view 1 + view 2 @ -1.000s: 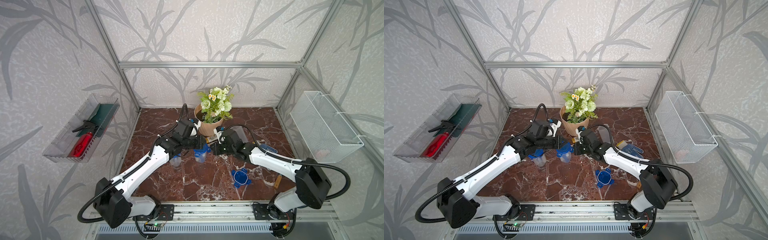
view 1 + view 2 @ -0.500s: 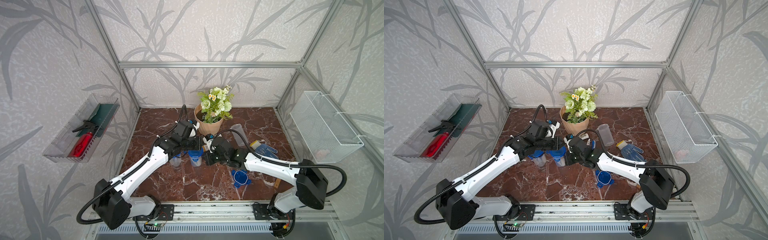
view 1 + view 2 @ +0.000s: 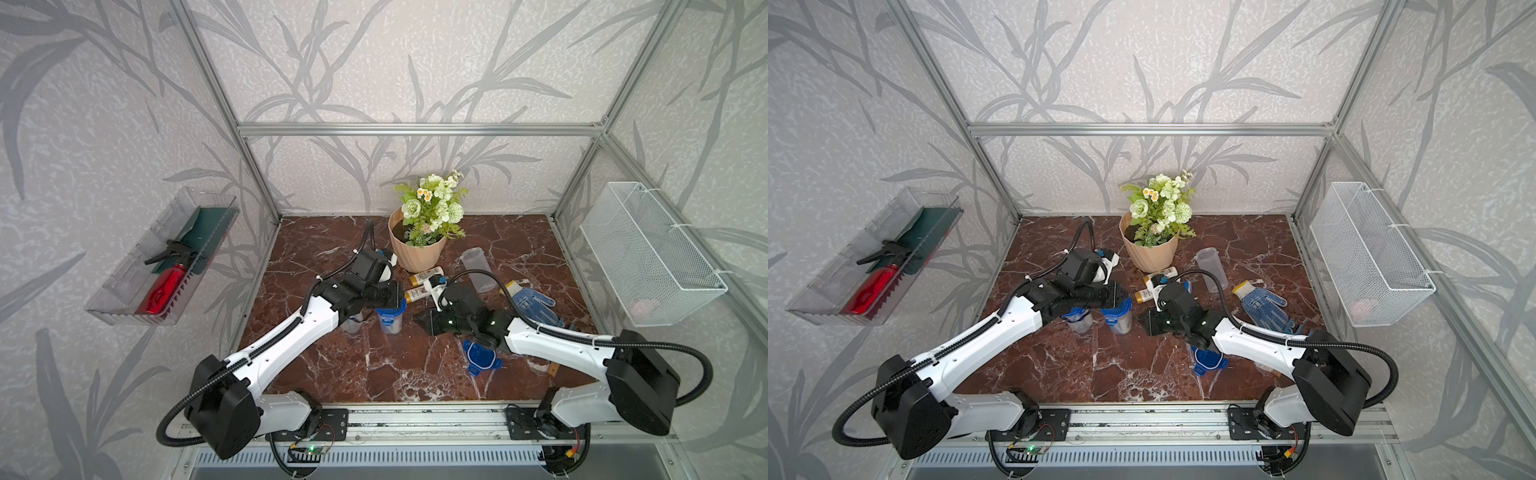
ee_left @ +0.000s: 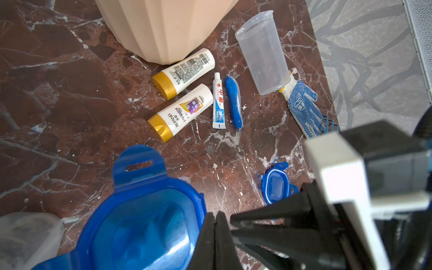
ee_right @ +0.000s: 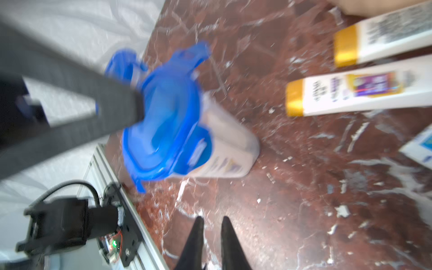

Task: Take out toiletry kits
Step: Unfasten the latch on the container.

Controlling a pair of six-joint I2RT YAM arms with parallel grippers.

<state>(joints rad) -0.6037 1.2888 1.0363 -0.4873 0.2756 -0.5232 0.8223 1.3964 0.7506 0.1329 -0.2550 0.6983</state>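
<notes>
Beside left pincer (image 4: 214,218), jar lid (image 4: 140,224) cropped.

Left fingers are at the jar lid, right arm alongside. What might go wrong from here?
1. The lidded jar stands upright with only the left gripper, fingers shut, at the edge of its lid; the right gripper is open and empty, so prying may tip it.
2. A second jar stands close beside it under the left arm and might get knocked.
3. The white bottles already out lie near the right wrist; a swing may scatter them.
</notes>
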